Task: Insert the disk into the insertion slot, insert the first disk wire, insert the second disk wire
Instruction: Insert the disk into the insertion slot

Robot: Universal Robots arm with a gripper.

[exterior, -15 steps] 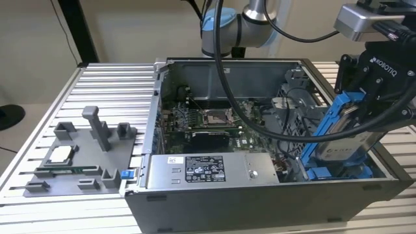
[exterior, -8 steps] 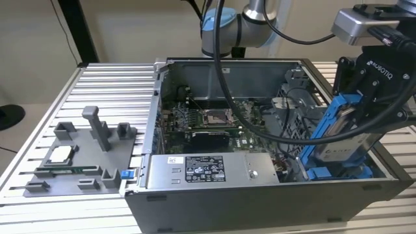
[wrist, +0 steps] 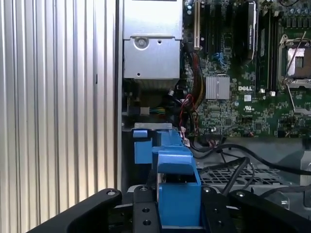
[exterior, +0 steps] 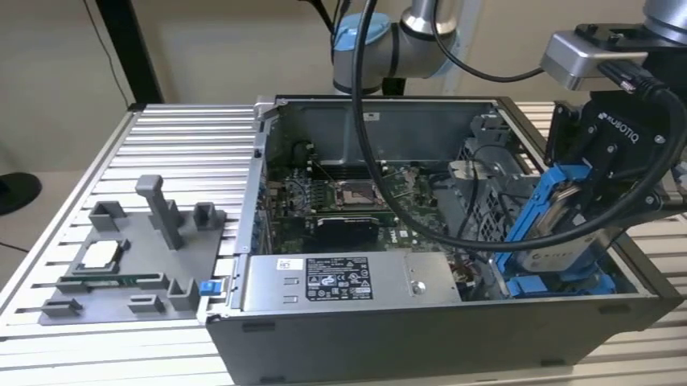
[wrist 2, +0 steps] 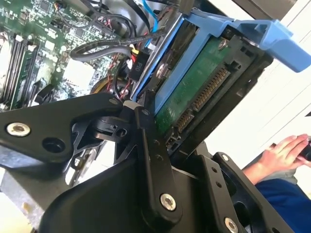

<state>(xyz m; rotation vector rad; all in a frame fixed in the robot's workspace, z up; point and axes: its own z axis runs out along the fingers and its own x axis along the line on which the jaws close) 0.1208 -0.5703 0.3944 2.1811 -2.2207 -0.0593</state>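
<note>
Claw (exterior: 585, 211) clamped on disk (exterior: 548, 241). Disk steeply tilted, lower end at insertion slot (exterior: 564, 285), exterior view's right end of computer case (exterior: 429, 330). Not seated yet. Disk connector (wrist 2: 209, 92) bare, so both wires likely still to do. Case on slatted metal table (exterior: 161, 145); grey fixture tray (exterior: 129, 257) on exterior view's left; person's hand (wrist 2: 284, 150) beyond case.

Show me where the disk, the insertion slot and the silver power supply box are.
disk (exterior: 561, 248): exterior view, on its silver-grey face.
insertion slot (exterior: 567, 285): exterior view, on a blue rail.
power supply box (exterior: 338, 281): exterior view, on its label.
</note>
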